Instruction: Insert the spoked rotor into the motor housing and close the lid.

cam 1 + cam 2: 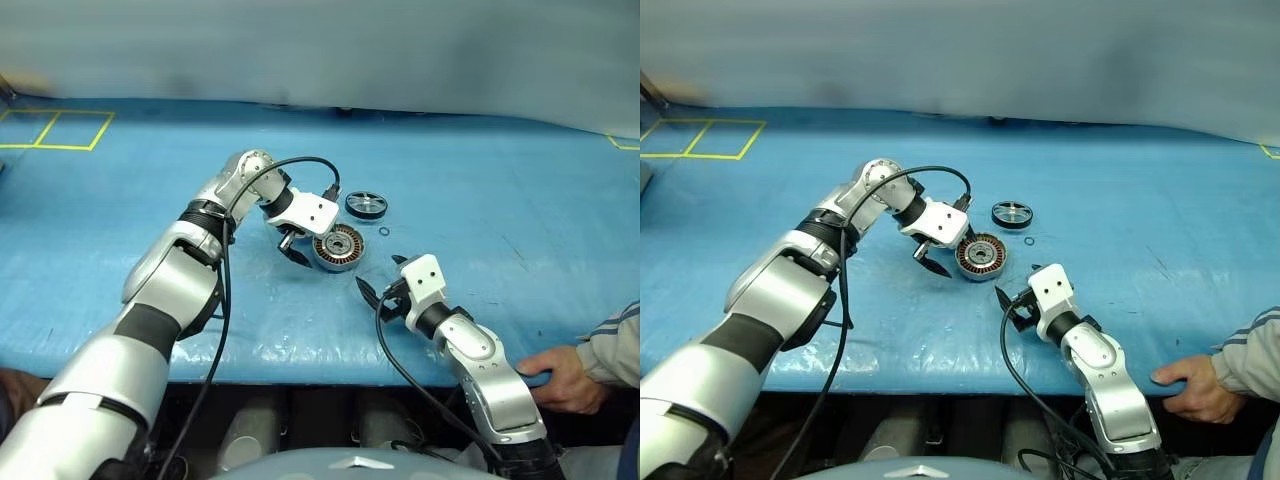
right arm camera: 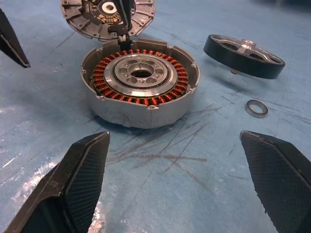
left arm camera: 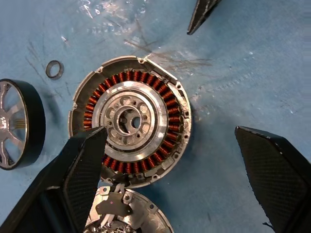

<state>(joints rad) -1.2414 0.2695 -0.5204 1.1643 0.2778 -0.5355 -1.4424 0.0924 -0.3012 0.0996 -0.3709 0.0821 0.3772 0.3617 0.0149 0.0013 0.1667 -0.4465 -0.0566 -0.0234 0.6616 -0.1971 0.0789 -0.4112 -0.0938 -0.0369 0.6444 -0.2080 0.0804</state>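
Hovering my wide-open left gripper (image 3: 170,170) over the housing (image 1: 338,246) at frame centre, I should shift to the rotor (image 1: 366,205) just above-right and straddle its rim squarely.

I am working in what looks like a robotics lab or test workshop. My surface (image 1: 480,180) is covered with a scratched blue sheet, and yellow tape lines (image 1: 55,130) mark squares on it, well away from my fingers. Near my fingers lie motor parts: the motor housing (image 2: 140,85) with copper windings and the spoked rotor (image 2: 243,56). A person's hand (image 1: 560,378) rests on the surface edge.
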